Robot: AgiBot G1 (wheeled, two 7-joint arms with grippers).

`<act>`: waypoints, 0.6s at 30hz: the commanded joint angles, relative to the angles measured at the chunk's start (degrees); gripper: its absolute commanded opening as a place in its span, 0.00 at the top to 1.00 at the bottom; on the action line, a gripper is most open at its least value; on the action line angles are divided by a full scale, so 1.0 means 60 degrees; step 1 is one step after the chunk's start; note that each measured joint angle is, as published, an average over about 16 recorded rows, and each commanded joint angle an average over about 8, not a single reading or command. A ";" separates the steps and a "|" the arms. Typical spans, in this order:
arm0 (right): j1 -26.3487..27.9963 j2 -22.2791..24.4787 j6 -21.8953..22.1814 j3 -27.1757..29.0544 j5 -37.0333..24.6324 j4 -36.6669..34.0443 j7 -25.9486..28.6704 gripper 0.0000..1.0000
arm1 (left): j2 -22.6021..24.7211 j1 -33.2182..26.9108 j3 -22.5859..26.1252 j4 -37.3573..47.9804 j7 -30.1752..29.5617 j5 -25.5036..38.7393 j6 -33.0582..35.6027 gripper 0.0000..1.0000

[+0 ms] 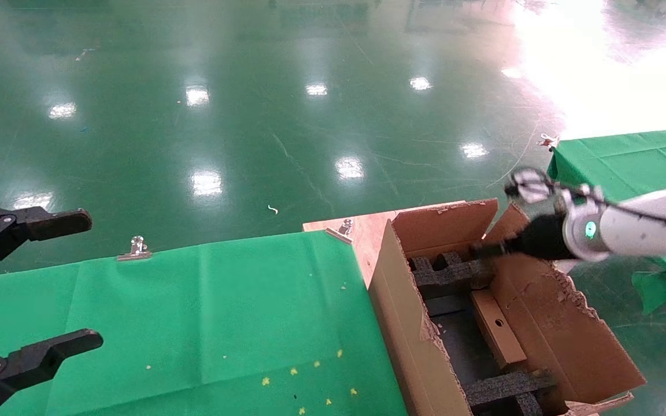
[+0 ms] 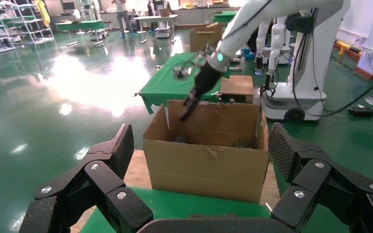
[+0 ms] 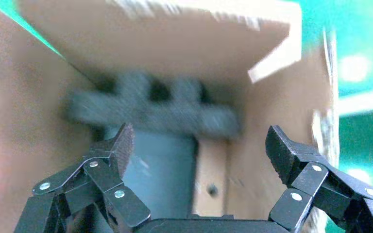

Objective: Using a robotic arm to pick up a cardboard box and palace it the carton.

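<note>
Nearest the robot, the left gripper (image 1: 38, 286) is hovering over the near corner of the green-covered table (image 1: 194, 323), its black fingers spread wide and holding nothing; it looks parked.

On that table's bare wooden end, the large brown carton (image 1: 408, 341) is standing with its tall flaps up and edges torn. Inside, the flat cardboard box (image 1: 498, 335) is lying along the right inner wall, one round hole showing, wedged between two black foam blocks (image 1: 509, 387). It appears to be already placed.

Farther back, the robotic arm (image 1: 645, 222), white with a glowing green ring, is reaching in from the right, and the right gripper (image 3: 199, 160) is hanging over the carton's far end with its fingers spread apart, gripping nothing.

The likely trouble is in pulling away. The open fingers are sitting close to the far flap (image 1: 446, 222) and the ragged right wall, so a sideways exit could be snagging cardboard and dragging the carton. The black cable (image 1: 633, 208) along the arm could also be catching a torn edge.
</note>
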 commanded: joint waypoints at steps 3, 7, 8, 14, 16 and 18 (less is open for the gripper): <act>0.0649 0.0532 -0.0072 0.0305 0.0138 0.1152 -0.0006 0.00 | 0.0000 0.0000 0.0000 0.0000 0.0000 0.0000 0.0000 0.00; 0.1059 0.0921 -0.0214 0.0544 0.0374 0.2033 -0.0038 0.00 | 0.0000 0.0001 0.0000 0.0001 0.0000 -0.0001 -0.0002 0.00; 0.1131 0.0989 -0.0243 0.0591 0.0430 0.2193 -0.0053 0.00 | -0.0001 0.0001 0.0000 0.0002 0.0000 -0.0001 -0.0002 0.00; 0.1247 0.1096 -0.0306 0.0691 0.0532 0.2471 -0.0105 0.00 | -0.0003 0.0002 0.0000 0.0004 0.0001 -0.0003 -0.0004 0.00; 0.1183 0.1064 -0.0333 0.0717 0.0534 0.2401 -0.0134 0.00 | -0.0003 0.0002 0.0000 0.0005 0.0001 -0.0003 -0.0004 0.00; 0.1072 0.1024 -0.0407 0.0836 0.0582 0.2346 -0.0237 0.00 | -0.0003 0.0002 0.0000 0.0005 0.0001 -0.0003 -0.0004 0.00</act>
